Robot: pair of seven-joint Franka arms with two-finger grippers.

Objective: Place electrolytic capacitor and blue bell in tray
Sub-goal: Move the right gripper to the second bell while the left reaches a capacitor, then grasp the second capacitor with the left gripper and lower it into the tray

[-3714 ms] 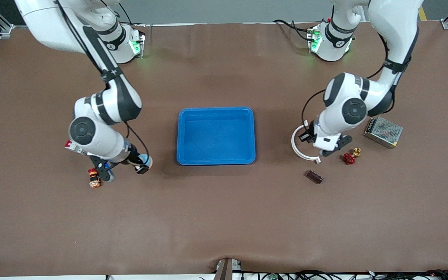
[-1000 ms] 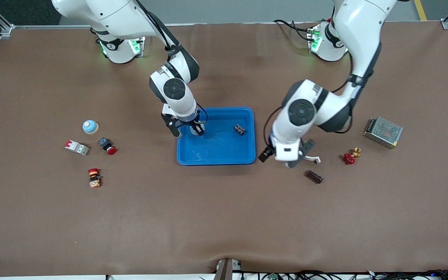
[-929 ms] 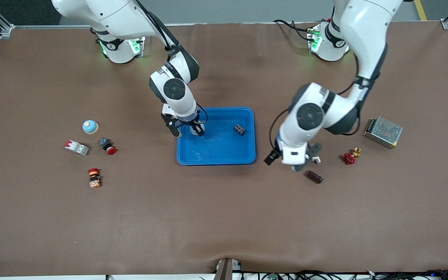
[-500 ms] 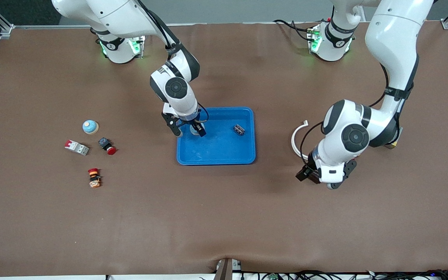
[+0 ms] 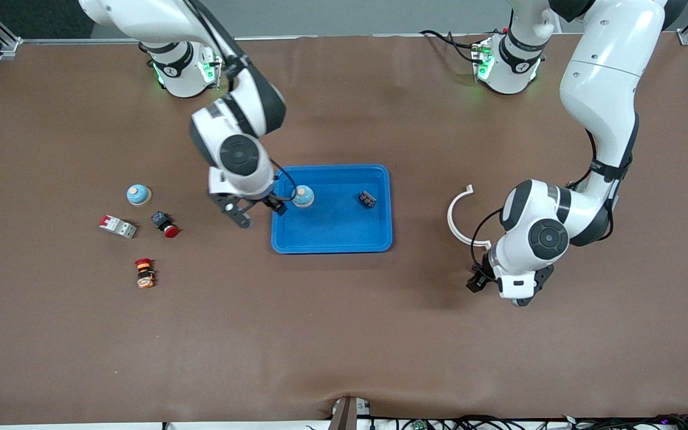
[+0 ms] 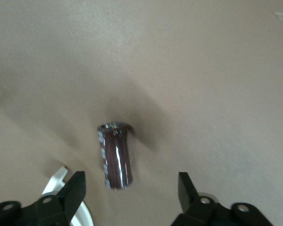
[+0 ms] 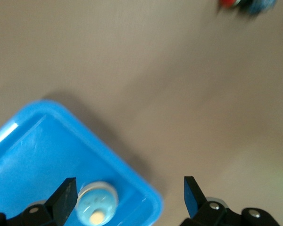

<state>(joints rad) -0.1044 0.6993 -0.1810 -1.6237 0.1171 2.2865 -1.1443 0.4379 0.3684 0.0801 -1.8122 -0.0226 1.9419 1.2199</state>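
Observation:
The bright-blue tray lies at mid-table. A blue bell stands inside it by the rim toward the right arm's end. My right gripper hangs open over that rim with nothing in it. A dark brown electrolytic capacitor lies on the mat toward the left arm's end; my hand hides it in the front view. My left gripper is low over it, open, one finger on each side and clear of it.
A small dark part lies in the tray. A white curved ring lies beside the left gripper. Toward the right arm's end are a second blue bell, a breaker and two red buttons.
The right gripper opened, left the bell in the tray and drew back toward the right arm's end. The left arm swung away from the tray and came down over the capacitor.

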